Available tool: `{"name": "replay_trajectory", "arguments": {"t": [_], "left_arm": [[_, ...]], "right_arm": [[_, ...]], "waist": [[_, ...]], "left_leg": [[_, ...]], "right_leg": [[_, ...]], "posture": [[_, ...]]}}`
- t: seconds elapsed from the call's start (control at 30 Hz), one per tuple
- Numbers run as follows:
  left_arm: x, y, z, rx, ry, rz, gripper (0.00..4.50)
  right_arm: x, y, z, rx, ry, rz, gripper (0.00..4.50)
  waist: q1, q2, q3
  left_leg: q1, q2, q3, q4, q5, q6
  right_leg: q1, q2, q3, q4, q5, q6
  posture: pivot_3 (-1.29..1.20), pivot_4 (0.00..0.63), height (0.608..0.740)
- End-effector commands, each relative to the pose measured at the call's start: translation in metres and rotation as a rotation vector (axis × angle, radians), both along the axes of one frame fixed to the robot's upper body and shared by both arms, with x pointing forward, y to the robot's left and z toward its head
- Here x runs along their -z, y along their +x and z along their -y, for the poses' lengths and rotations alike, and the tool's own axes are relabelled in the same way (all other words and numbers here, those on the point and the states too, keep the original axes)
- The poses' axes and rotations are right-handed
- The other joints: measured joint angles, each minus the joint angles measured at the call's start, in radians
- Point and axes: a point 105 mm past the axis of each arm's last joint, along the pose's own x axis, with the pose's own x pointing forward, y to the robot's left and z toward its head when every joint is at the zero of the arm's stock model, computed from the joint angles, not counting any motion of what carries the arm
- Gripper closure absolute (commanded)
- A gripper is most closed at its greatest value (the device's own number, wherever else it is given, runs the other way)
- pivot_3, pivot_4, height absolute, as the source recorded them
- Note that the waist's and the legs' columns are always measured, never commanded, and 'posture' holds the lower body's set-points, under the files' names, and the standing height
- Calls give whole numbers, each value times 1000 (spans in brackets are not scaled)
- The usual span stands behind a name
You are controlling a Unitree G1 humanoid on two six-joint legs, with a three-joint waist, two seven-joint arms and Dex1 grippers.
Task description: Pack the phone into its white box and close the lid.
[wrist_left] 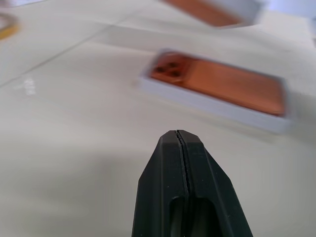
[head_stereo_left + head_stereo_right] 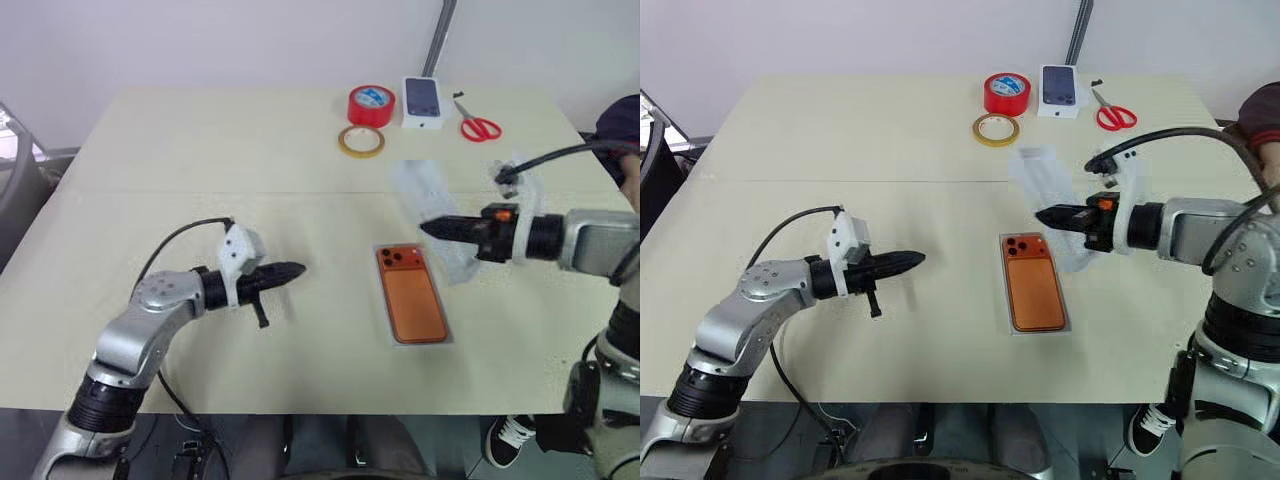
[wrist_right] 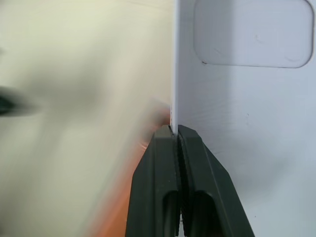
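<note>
Pinched on the edge of a thin white lid (image 2: 1050, 205), the right gripper (image 2: 1042, 215) holds it tilted above the table. Left gripper (image 2: 298, 269) is pressed shut, empty. Flat copper-orange phone (image 2: 410, 293) lies in the shallow white box (image 1: 212, 106). Opening step: the lid is off the tray and being carried aside.

Copper-orange phone (image 2: 411, 293) in white box (image 2: 446, 340), red tape roll (image 2: 371, 105), red-handled scissors (image 2: 477, 124), black claws.

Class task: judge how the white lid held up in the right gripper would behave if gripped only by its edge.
The white lid looks thin and hollow, so probably light. The right gripper pinches just its rim, so it may swing or slip. Its smooth surface probably gives little friction.
</note>
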Motion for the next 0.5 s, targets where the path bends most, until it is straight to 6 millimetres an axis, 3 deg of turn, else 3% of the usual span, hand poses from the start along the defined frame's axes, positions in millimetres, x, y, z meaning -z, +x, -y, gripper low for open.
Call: {"name": "replay_trajectory", "arguments": {"t": [0.03,0.13,0.27,0.43,0.5], "left_arm": [[-14,11,-10,-49,-10,72,4500],[-16,15,-12,-52,-17,76,4500],[-14,11,-3,-15,-7,86,4500],[-13,3,21,58,-24,85,4500],[-12,0,32,90,-27,85,4500]], "right_arm": [[-12,-16,-27,-146,155,-19,4459],[-14,-32,-63,-184,344,-101,4459],[6,-42,-90,-110,456,-189,4459],[42,-40,-89,76,443,-325,4459],[47,-36,-82,115,412,-336,3901]], "waist": [[0,0,0],[2,-1,0],[-6,-1,0],[1,-1,0],[2,-1,0]], "left_leg": [[0,0,0,0,0,0],[-1,0,0,1,0,1],[-2,0,1,3,-1,2],[-2,0,1,4,-1,2],[-2,0,1,4,-1,2]], "right_leg": [[0,0,0,0,0,0],[-1,-1,0,1,0,0],[0,-1,0,1,0,0],[-1,0,0,1,0,0],[0,-1,0,1,0,0]], "posture": [[0,150,736],[0,150,736],[0,150,736],[0,150,736],[0,150,736]]}}
